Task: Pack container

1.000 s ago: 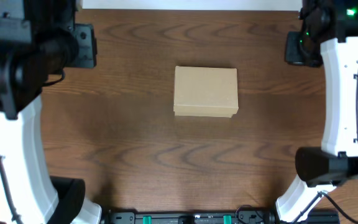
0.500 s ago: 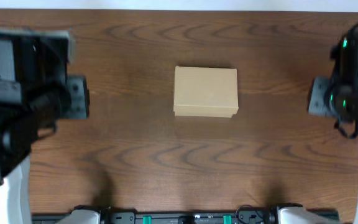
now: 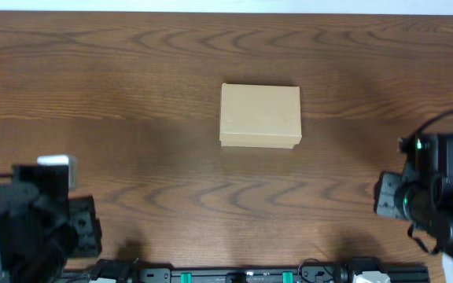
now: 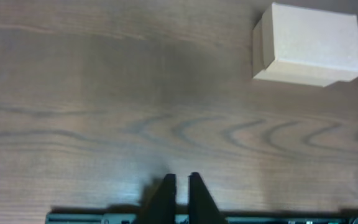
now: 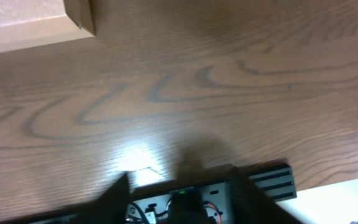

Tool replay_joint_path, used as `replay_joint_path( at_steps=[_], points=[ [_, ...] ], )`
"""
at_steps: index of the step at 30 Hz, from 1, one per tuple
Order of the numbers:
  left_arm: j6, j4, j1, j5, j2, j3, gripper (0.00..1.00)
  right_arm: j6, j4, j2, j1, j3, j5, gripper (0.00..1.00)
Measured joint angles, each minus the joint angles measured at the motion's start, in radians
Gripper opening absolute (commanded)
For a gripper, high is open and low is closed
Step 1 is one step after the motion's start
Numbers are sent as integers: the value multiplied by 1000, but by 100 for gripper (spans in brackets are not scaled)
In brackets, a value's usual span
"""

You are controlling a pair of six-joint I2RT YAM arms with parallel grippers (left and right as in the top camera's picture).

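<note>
**At the near edge of the worktop, both arms have backed off from a shut container**

Over the last second the two arms have swept from the far side of the worktop (image 3: 171,79) back to its near edge. The left arm (image 3: 34,228) now sits low at the left corner and the right arm (image 3: 435,196) at the right corner, both well apart from the container (image 3: 260,115).

The box has not shifted at all. It lies at the middle of the worktop with its flap lid down and flush, touched by neither arm.

From the left wrist, the left end effector (image 4: 180,180) has its fingers drawn almost together with only a sliver between them, and it grips nothing. From the right wrist, the right end effector (image 5: 182,180) is about half open and is also empty.

No loose item shows in any view, and the lid is closed. The retreat therefore reads as a return to rest, and I judge the packing finished or very nearly so. What lies inside the box cannot be seen.
</note>
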Motion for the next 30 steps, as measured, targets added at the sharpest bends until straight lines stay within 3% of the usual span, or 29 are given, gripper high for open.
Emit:
replay_joint_path(
  at_steps=[2,4,7,8,30],
  points=[
    [-9,0,0,-3,-23,-34,49,0,7,-29,0,-14,-1,99],
    [-18,0,0,-10,-25,-54,80,0,23,-41,0,-15,-1,99],
    [-19,0,0,-23,-20,-66,88,0,36,-41,0,-16,0,99],
    [-20,0,0,-30,-20,-66,97,0,38,-40,0,-17,0,99],
    [-22,0,0,-60,-21,-66,95,2,40,-40,0,-18,4,99]
  ],
)
